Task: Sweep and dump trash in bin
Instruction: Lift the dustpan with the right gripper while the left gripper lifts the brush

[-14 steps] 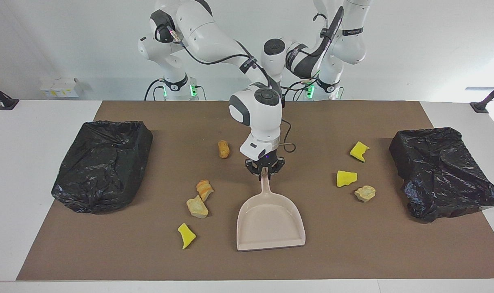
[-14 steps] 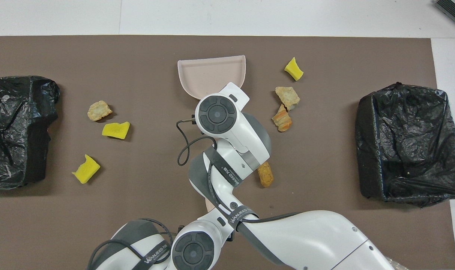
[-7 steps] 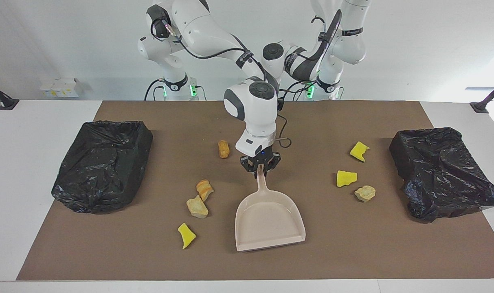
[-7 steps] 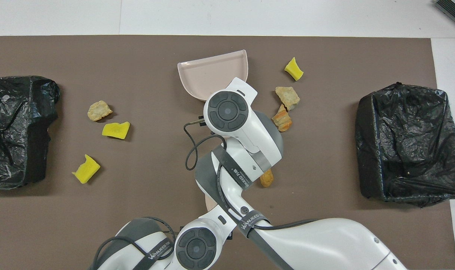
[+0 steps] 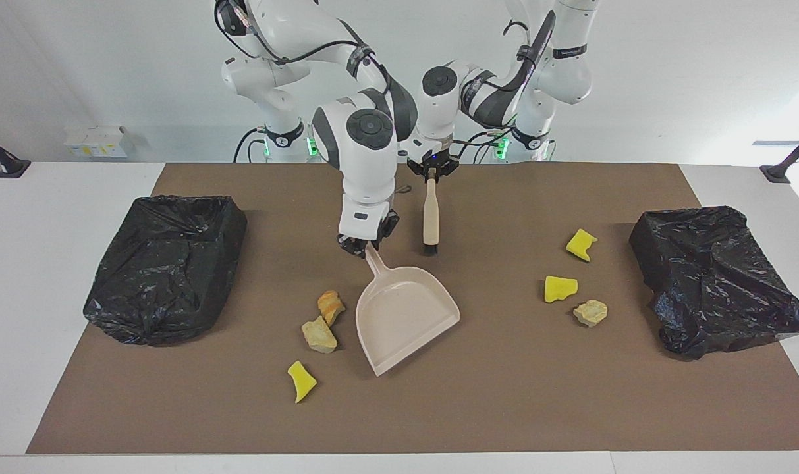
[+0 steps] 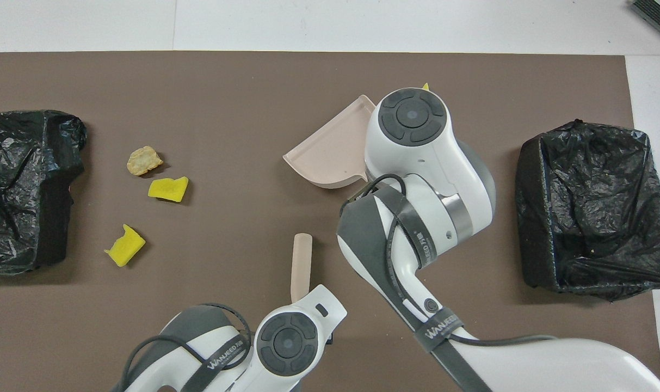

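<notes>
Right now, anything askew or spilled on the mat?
Only the dustpan: held by its handle in the right hand, it sits skewed, mouth angled toward the mat's far left. Scraps lie loose on the mat, none in either bin.

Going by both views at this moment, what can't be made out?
- Overhead view: the right arm covers three scraps beside the dustpan and most of the yellow scrap.
- Overhead view: the left arm covers the left gripper and the brush where it is gripped.
- Facing view: both bins show no contents.
</notes>
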Robot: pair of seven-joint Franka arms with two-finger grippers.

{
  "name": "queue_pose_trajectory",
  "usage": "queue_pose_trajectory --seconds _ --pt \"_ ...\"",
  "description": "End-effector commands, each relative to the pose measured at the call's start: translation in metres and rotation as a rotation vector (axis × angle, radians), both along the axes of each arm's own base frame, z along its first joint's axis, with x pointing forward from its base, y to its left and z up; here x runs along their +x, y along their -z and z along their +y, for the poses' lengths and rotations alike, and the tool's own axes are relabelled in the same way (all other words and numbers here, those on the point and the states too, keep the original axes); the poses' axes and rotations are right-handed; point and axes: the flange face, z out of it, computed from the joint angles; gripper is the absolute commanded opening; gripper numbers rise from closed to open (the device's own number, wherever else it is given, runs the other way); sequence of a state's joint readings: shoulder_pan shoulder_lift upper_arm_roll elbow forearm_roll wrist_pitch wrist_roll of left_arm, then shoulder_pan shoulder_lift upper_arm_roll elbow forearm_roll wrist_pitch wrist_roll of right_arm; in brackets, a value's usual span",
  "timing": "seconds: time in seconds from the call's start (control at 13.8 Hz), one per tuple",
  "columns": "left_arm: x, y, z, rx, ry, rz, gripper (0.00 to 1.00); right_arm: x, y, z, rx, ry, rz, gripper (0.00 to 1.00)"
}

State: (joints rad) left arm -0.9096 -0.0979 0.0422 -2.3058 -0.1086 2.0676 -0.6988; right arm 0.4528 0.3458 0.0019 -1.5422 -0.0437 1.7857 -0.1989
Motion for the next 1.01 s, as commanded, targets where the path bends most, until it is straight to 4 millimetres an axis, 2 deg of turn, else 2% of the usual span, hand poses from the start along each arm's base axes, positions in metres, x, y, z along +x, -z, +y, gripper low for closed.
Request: queue_pose_trajectory --seconds 0.0,0.14,0.29,0.51,0.58,0.72,0.94 --pt "0.034 -0.040 0.040 -0.022 -0.037 0.031 0.00 -0.013 -0.016 -0.023 0.017 -0.147 0.069 0.00" --pt "0.056 -0.067 0.074 0.014 -0.088 0.084 0.00 -0.016 -0.016 -0.032 0.008 -0.231 0.109 0.00" --pt "0.071 -0.085 0.104 0.005 -0.053 0.106 0.00 -0.023 -0.015 -0.031 0.003 -0.314 0.123 0.00" --pt "0.084 -0.112 0.122 0.120 -0.016 0.033 0.00 -0.042 -0.009 -0.021 0.007 -0.391 0.110 0.00" --pt "0.090 -0.117 0.133 0.159 -0.021 0.015 0.00 -0.046 -0.006 -0.016 0.017 -0.425 0.086 0.00" --pt "0.112 -0.115 0.172 0.163 -0.106 0.002 0.00 -0.057 0.002 -0.006 0.032 -0.508 0.048 0.00" --pt "0.146 -0.111 0.217 0.115 -0.129 -0.051 0.00 -0.065 0.012 -0.010 0.045 -0.634 0.043 0.00"
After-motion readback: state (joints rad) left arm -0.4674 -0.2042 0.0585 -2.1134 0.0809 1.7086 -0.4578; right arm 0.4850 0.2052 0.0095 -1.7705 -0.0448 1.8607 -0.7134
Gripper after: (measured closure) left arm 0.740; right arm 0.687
